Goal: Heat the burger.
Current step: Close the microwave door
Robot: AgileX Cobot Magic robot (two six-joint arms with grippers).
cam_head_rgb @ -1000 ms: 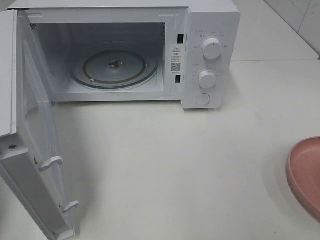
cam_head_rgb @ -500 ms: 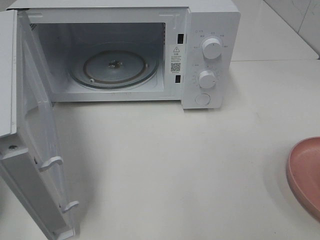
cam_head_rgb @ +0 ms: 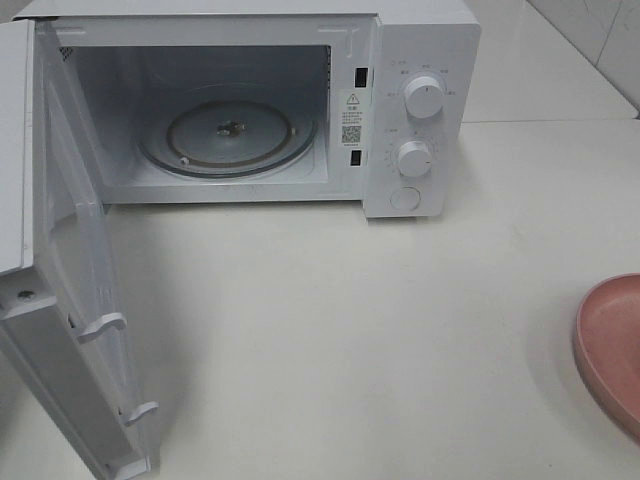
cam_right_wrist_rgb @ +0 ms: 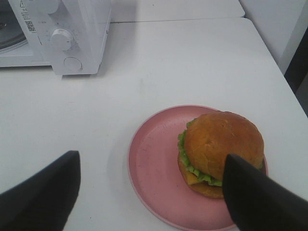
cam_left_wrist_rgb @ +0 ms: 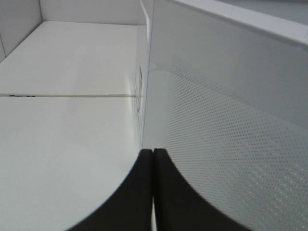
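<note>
That burger [cam_right_wrist_rgb: 222, 150] looks soft and squishy, so grab the plate [cam_right_wrist_rgb: 154, 163] under it instead. Your right gripper [cam_right_wrist_rgb: 149, 192] is wide open, empty; left gripper [cam_left_wrist_rgb: 153, 192] shut, empty.

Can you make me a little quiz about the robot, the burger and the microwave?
1. True or false: the microwave door is open.
2. What does the burger sit on? A) the glass turntable B) the pink plate C) the bare table
3. Fill in: the left gripper is ____, while the right gripper is open above the plate.

Key: 1 true; 2 B; 3 shut.
</note>
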